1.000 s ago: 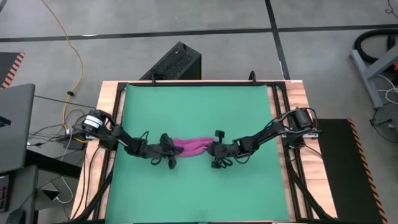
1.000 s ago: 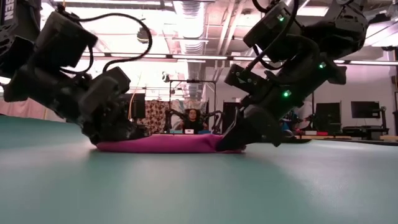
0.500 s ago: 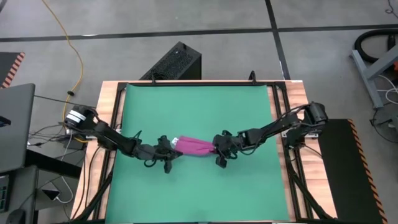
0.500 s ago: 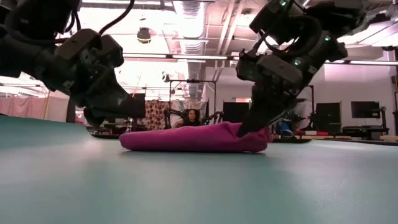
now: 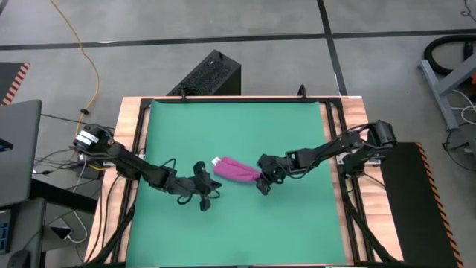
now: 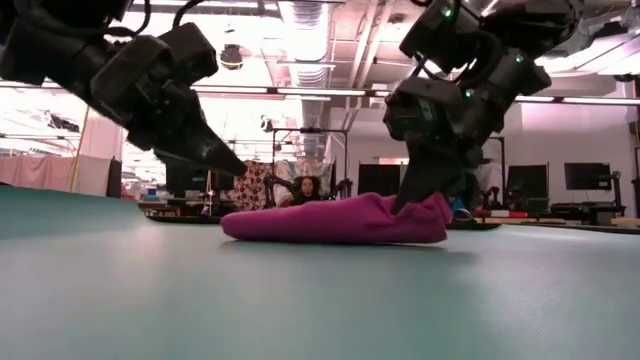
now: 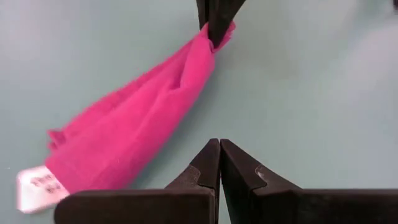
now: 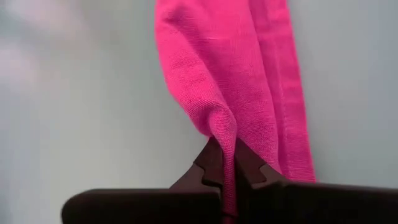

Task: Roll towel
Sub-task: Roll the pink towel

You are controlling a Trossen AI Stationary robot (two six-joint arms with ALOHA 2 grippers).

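On the green mat [image 5: 238, 126], the towel [image 5: 236, 170] lay bunched near its middle, barely rolled. The right gripper [image 5: 262, 179] pinched one end; the left gripper [image 5: 211, 187], fingers pressed together, hung empty beside the towel's tagged end.

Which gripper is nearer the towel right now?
Right. The right gripper is shut on one end of the towel; the left gripper is shut, empty, just off its tagged end, not touching.
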